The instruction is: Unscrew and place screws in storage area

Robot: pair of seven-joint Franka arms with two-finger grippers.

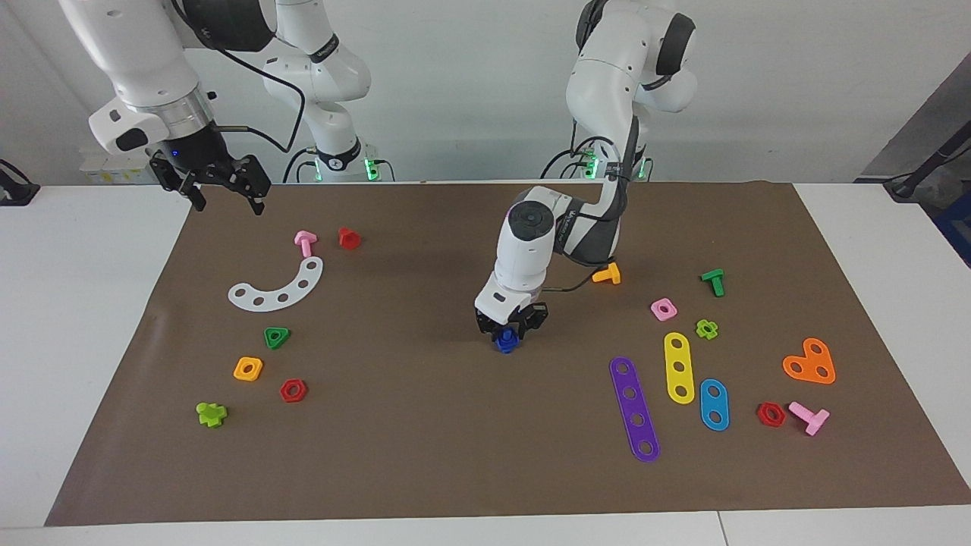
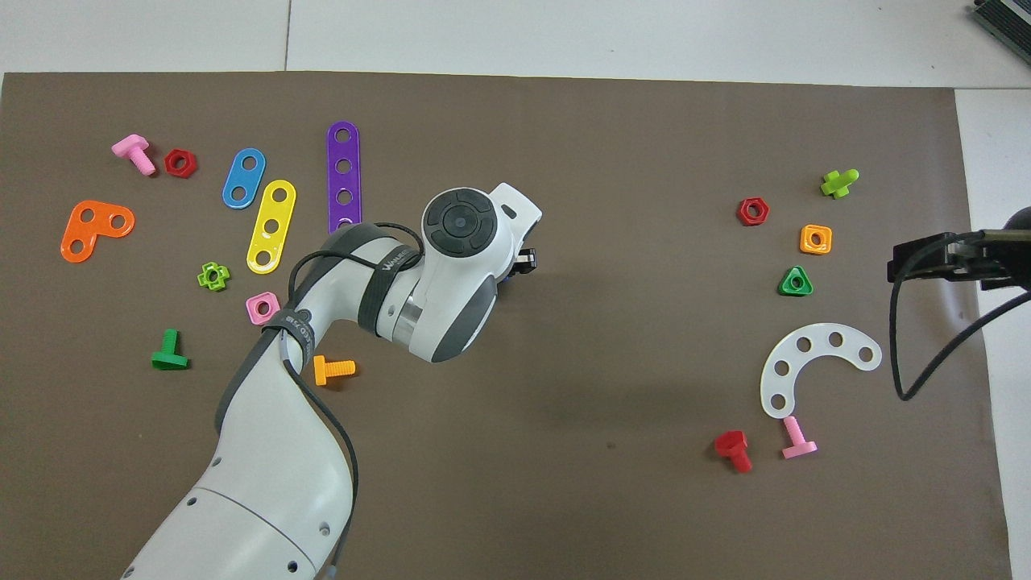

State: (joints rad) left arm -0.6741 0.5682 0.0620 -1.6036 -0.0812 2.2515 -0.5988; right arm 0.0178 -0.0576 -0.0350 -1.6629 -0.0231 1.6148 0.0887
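In the facing view, the right claw (image 1: 225, 191) waits spread over the worktop's (image 1: 425, 425) edge, and mid-worktop the left claw (image 1: 510, 327) sits down around the blue screw (image 1: 506, 343), its grip not clear, so the storing remains undone.

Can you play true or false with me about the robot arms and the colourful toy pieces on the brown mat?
1. The left gripper is down on the blue screw in the middle of the mat. True.
2. The right gripper holds the pink bolt. False: it waits in the air with open fingers, holding nothing, and the bolt lies on the mat.
3. The purple strip lies beside the yellow strip. True.
4. The white arc is stacked on the orange heart. False: they lie at different ends of the mat.
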